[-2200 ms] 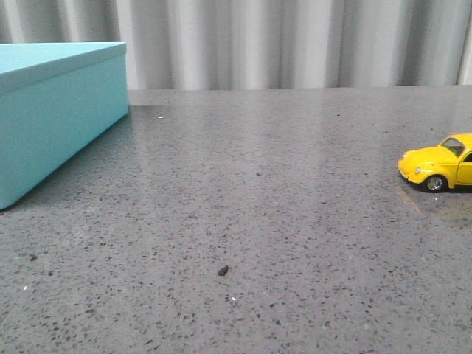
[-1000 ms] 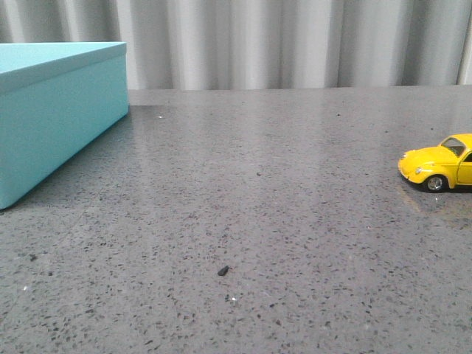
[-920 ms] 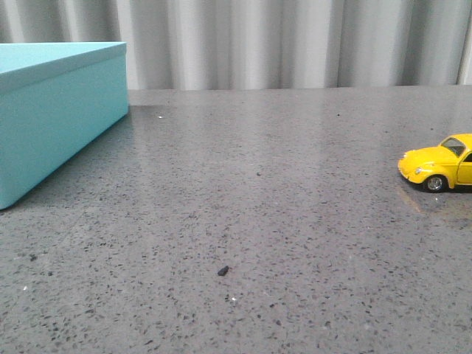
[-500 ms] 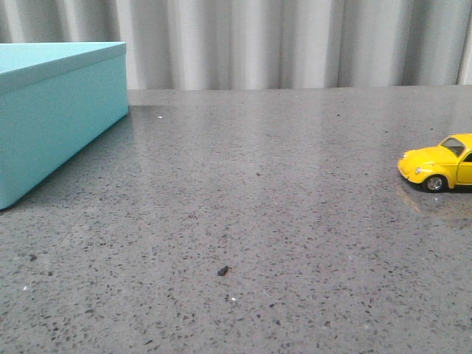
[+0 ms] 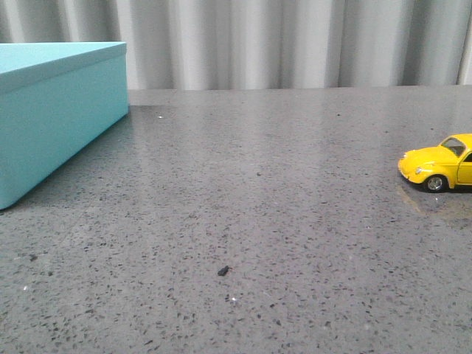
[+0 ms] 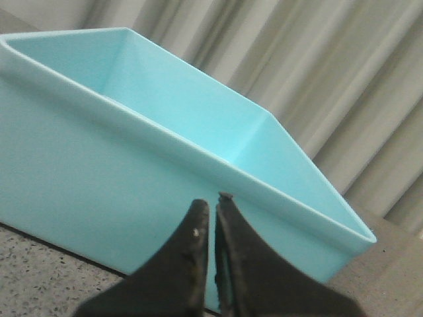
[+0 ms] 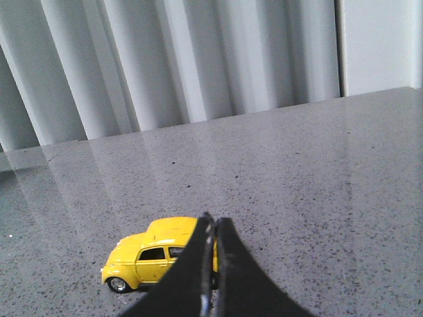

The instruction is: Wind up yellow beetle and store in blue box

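The yellow beetle stands on its wheels at the right edge of the front view, its rear cut off by the frame. In the right wrist view the beetle sits on the table beyond my right gripper, whose shut, empty fingers cover its rear. The blue box stands at the far left with no lid on. In the left wrist view the box fills the frame just beyond my left gripper, which is shut and empty. Neither gripper shows in the front view.
The grey speckled table stretches between box and car. A small dark crumb lies near the front middle. A grey pleated curtain hangs behind the table's far edge.
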### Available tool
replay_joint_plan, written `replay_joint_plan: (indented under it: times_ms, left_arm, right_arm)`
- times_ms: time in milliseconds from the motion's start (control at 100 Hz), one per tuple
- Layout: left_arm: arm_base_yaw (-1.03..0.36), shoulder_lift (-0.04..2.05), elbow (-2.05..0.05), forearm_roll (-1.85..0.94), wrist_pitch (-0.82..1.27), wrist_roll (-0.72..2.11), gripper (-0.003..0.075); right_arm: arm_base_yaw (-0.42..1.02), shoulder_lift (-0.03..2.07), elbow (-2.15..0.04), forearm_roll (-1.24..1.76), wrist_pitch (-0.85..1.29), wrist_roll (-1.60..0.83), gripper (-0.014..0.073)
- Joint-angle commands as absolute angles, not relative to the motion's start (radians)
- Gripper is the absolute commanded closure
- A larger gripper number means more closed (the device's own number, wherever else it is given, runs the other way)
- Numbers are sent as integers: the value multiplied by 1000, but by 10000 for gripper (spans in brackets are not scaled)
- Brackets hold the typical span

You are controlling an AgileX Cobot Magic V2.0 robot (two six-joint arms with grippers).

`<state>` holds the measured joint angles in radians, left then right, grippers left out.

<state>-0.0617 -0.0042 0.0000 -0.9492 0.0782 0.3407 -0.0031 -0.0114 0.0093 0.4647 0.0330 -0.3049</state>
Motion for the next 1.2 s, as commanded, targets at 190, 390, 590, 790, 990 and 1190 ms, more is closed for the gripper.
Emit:
replay_joint_plan:
  times_ms: [190,390,590,790,990,1190]
  left_arm:
    - [-61,-36,24,-963,30,336,741]
    - [-61,-36,24,-967,44,336,741]
    - [-61,-36,24,-981,48,336,741]
    - [-61,-36,22,-986,36,336,741]
    - [-61,36,-69,-975,35,336,741]
    - [-61,308,-308,-751,213,336,741]
  right_arm:
    - [-5,-30,35,473,-36,-307,673]
    - [-5,-30,35,580,-24,-307,673]
    - [-5,-30,35,653,-18,-307,673]
    - [-5,-30,18,656,-39,-307,673]
    - [-5,4,-176,664,173,-307,673]
    - [-5,283,-459,543,318,-307,669]
